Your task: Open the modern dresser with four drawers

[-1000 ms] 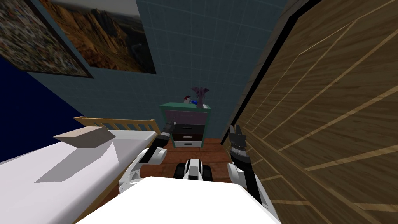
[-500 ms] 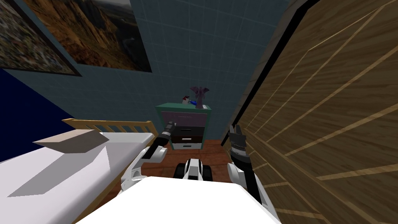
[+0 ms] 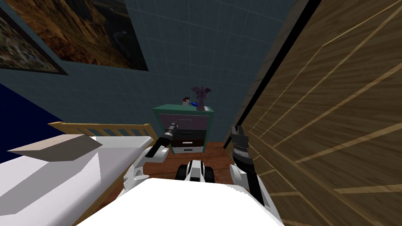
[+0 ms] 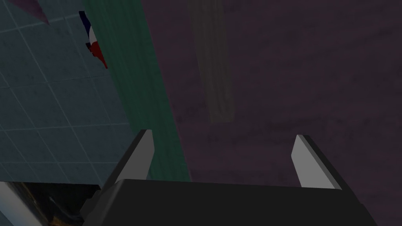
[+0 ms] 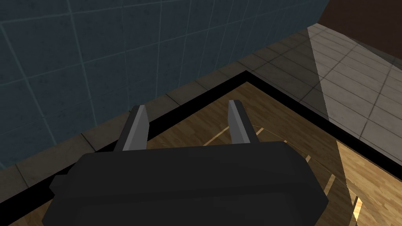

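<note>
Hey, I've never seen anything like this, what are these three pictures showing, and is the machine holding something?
This is a two-armed house robot. The wide picture comes from a camera on its head; the other two from cameras on its hands. Its left pincer is stretched toward a green-framed dresser with four drawers; that hand's picture shows its grey fingers apart before the purple top drawer and its pale bar handle. The right pincer hangs open beside a brown wooden panelled surface. Neither holds anything. On the dresser stand a purple vase-shaped ornament and a small red, white and blue figure.
</note>
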You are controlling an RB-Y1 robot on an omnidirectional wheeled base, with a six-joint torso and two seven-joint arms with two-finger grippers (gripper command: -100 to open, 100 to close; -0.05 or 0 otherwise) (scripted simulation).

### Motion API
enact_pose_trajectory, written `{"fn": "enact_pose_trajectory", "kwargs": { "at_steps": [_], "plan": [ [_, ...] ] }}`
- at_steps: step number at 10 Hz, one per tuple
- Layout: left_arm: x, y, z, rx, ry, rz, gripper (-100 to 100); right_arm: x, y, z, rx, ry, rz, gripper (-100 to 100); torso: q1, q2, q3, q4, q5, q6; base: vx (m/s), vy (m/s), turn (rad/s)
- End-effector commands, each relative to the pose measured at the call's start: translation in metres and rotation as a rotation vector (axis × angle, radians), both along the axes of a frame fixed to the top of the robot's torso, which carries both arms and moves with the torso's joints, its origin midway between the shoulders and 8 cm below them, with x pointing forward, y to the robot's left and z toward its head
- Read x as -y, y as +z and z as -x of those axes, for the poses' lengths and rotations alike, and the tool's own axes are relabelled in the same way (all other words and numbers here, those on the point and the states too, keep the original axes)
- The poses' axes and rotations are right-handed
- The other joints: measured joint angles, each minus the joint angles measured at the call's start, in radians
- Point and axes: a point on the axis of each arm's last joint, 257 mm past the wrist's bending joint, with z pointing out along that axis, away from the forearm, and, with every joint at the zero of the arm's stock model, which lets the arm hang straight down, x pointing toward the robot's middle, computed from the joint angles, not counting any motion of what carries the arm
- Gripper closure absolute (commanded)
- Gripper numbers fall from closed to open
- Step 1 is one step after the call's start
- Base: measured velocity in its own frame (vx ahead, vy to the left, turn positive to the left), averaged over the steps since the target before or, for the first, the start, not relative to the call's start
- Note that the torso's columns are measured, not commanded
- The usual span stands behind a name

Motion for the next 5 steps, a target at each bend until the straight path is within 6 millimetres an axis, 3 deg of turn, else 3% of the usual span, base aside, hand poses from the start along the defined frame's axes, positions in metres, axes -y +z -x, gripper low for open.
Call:
{"fn": "enact_pose_trajectory", "kwargs": {
  "at_steps": [1,2,3,5],
  "plan": [
    [-0.004,-0.012,-0.005,-0.049,0.01,-0.006,-100,0.0,0.0,0.0,0.0,0.0,0.0,0,0.0,0.0,0.0,0.0,0.0,0.0,0.075,0.003,-0.019],
    [-0.002,-0.009,-0.003,-0.035,0.007,-0.004,-100,0.0,0.0,0.0,0.0,0.0,0.0,0,0.0,0.0,0.0,0.0,0.0,0.0,0.035,0.003,-0.004],
    [-0.022,-0.006,-0.014,-0.021,0.055,-0.043,-100,0.0,0.0,0.0,0.0,0.0,0.0,0,0.0,0.001,0.001,0.0,0.0,0.0,-0.097,0.037,-0.329],
    [-0.045,-0.003,-0.027,-0.009,0.105,-0.077,-100,0.0,0.0,0.0,0.0,0.0,0.0,0,0.002,0.006,0.004,0.002,0.001,-0.001,-0.14,0.066,-0.264]
  ]
}}
